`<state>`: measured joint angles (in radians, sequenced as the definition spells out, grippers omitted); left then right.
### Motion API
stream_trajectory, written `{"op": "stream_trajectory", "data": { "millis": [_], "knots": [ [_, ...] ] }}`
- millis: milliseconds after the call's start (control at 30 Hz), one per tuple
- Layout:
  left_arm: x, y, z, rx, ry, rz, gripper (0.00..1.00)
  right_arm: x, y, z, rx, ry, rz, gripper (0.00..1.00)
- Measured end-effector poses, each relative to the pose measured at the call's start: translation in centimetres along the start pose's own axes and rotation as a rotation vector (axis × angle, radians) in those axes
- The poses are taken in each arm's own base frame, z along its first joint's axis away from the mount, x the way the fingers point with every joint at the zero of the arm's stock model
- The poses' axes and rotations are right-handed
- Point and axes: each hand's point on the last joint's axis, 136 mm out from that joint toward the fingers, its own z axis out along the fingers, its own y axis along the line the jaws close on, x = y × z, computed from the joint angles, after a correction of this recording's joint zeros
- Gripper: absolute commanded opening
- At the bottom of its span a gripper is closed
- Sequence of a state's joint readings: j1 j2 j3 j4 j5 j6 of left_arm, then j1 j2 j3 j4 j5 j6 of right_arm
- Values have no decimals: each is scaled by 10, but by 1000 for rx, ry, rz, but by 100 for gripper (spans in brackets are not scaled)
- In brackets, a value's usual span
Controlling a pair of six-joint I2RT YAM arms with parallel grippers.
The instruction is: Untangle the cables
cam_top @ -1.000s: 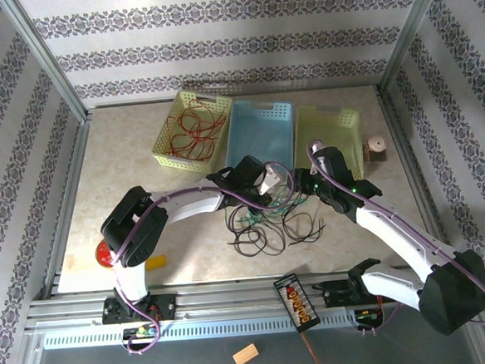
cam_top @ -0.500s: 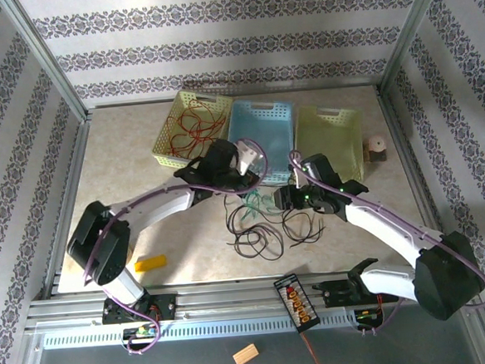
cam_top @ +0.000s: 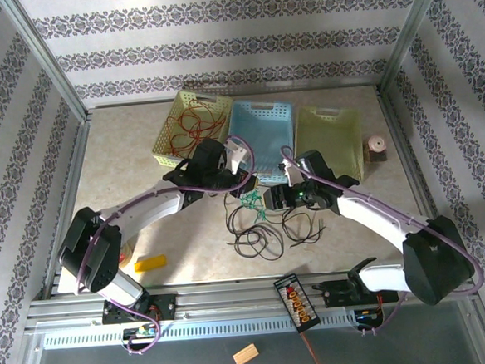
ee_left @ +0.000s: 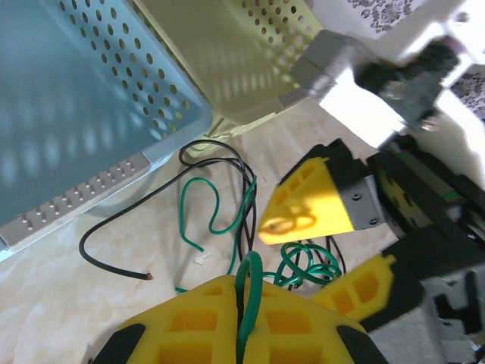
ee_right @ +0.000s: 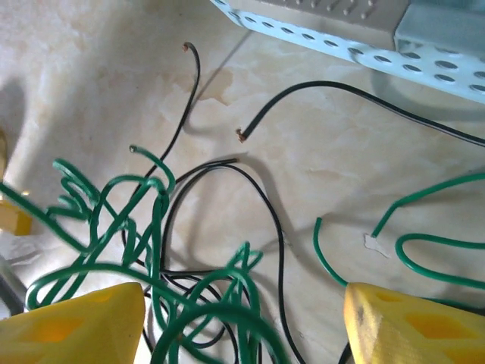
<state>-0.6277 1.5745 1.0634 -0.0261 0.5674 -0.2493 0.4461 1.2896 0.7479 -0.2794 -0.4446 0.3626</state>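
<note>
Item: green cable (ee_left: 214, 216), knotted among black cables (cam_top: 262, 230), centre of table (cam_top: 124, 157). Your left gripper (ee_left: 246, 299) pinches a loop on its far side. Your right gripper (ee_right: 242, 322), fingers spread, straddles the knot.

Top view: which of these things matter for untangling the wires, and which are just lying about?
Part of the job: green cables, black cables, red cables in the left basket; left gripper pinching a green strand, right gripper open over the tangle.
Lying about: yellow block, wooden piece, spool, labelled black board.
</note>
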Motion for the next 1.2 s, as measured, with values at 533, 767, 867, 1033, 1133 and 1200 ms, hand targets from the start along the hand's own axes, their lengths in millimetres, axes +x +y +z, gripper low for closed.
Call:
{"op": "stream_trajectory", "data": {
  "millis": [533,767,867,1033,1133,1200],
  "knots": [
    [-20,58,-57,-312,-284,-167,0,-15,-18,1,77,-42,52,0],
    [-49,91,-115,-287,-521,-383,0,1,-54,2,226,-43,159,0],
    [-57,101,-133,-255,-573,-444,0,8,-71,-1,283,-39,216,0],
    [-73,110,-178,-230,-681,-475,0,28,-98,-6,369,-8,295,0],
    [-86,100,-202,-200,-727,-436,0,49,-110,-7,413,39,329,0],
    [-97,83,-211,-161,-734,-385,0,56,-112,-7,422,58,336,0]
  ]
}}
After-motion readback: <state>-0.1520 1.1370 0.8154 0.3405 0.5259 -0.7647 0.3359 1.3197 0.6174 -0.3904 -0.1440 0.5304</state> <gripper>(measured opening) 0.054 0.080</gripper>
